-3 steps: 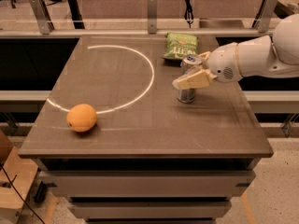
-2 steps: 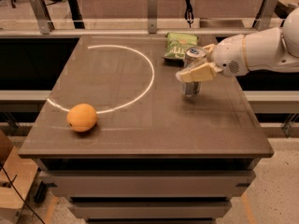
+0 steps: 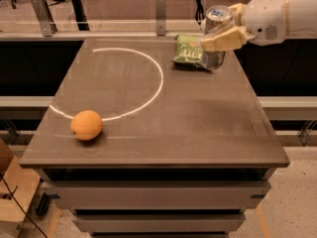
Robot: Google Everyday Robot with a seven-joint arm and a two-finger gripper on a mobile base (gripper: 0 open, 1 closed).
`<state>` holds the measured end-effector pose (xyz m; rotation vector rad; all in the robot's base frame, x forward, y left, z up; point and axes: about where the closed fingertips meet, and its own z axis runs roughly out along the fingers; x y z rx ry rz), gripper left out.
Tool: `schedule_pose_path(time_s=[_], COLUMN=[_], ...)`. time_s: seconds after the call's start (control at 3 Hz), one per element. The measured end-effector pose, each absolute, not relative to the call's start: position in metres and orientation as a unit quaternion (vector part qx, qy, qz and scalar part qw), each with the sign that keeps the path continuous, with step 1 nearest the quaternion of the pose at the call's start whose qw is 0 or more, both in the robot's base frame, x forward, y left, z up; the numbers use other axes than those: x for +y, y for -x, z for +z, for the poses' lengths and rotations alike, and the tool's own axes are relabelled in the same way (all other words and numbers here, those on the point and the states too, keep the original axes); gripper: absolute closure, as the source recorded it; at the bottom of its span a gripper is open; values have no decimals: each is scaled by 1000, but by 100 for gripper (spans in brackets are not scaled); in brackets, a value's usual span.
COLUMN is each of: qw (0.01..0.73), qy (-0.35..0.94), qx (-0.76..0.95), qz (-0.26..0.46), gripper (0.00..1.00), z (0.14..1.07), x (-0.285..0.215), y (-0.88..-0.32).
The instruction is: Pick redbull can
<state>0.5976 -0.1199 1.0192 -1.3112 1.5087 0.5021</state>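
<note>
The redbull can (image 3: 216, 21), a slim silver-grey can, hangs in the air above the table's far right part, tilted a little. My gripper (image 3: 224, 29) is shut on the redbull can; its cream fingers (image 3: 221, 40) wrap the can's middle, and the white arm reaches in from the upper right. The can's lower end overlaps the green snack bag (image 3: 189, 50) in the view.
An orange (image 3: 86, 124) lies near the table's front left. The green snack bag lies at the far right of the dark table (image 3: 198, 133). A white arc is marked on the tabletop. Railings and posts stand behind the table.
My gripper has lifted the redbull can off the tabletop and carried it almost straight up. The orange and the bag have not moved.
</note>
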Motion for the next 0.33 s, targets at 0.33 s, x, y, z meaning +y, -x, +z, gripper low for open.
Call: schedule_pose_path(time_s=[0.33], qw=[530], qy=[547], qx=[617], qz=[199], gripper=[100], z=[1041], x=[-123], y=[-599])
